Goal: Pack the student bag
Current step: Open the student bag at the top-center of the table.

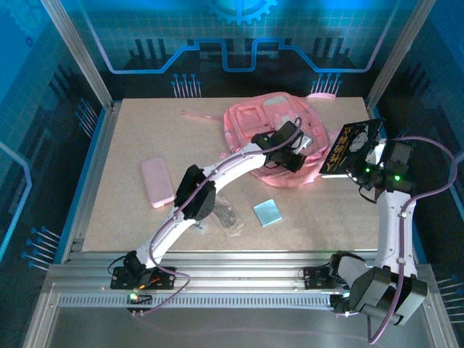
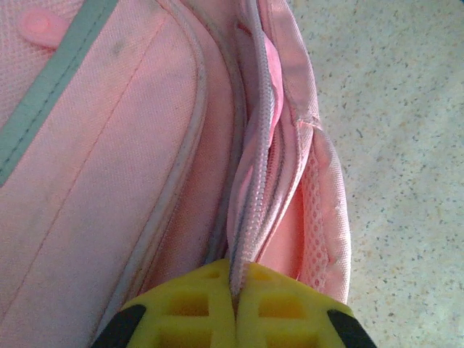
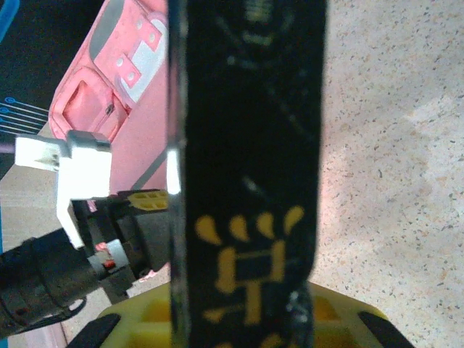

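The student bag [image 1: 264, 123] lies flat at the back middle of the table, pink with lighter pockets. My left gripper [image 1: 303, 148] is at its right edge. In the left wrist view the yellow fingers [image 2: 196, 312] are shut on the bag's zip edge [image 2: 254, 203], pinching the fabric between them. A black book with yellow characters [image 1: 349, 147] hangs tilted just right of the bag, with my right gripper [image 1: 366, 159] shut on it. In the right wrist view the book [image 3: 246, 145] stands upright in the jaws, hiding much of the bag [image 3: 116, 87] behind it.
A pink pencil case [image 1: 157, 183] lies on the left of the table. A small light blue pad [image 1: 267, 212] and a clear packet [image 1: 230, 220] lie near the front middle. A thin pink strap [image 1: 199, 114] trails left of the bag.
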Controlling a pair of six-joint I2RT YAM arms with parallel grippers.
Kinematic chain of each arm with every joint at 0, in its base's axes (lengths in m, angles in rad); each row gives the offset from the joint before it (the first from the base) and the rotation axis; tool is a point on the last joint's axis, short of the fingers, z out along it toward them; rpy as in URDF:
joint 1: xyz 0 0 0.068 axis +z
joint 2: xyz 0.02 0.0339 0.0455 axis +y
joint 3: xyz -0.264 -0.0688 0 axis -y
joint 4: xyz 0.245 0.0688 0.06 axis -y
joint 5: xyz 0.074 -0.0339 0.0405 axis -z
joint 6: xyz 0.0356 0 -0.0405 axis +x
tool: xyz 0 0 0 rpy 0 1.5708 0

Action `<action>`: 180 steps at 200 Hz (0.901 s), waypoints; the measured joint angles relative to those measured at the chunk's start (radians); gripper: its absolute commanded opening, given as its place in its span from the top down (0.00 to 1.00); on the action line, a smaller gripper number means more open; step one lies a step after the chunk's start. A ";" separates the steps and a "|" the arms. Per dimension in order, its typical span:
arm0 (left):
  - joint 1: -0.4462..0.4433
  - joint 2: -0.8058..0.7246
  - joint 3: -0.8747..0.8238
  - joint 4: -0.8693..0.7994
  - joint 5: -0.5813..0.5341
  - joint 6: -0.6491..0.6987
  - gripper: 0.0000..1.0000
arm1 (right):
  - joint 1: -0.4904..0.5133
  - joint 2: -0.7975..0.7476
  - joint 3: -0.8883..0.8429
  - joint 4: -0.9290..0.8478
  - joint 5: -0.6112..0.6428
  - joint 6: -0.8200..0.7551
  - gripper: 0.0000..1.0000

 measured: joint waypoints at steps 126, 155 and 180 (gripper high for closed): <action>0.145 -0.035 0.000 0.008 0.253 -0.237 1.00 | 0.000 -0.003 -0.032 0.000 -0.088 0.001 1.00; 0.142 -0.035 0.000 0.008 0.271 -0.252 1.00 | 0.002 -0.003 -0.072 0.010 -0.100 0.012 1.00; 0.142 -0.035 0.000 0.014 0.289 -0.255 1.00 | 0.010 -0.003 -0.094 0.010 -0.100 0.022 1.00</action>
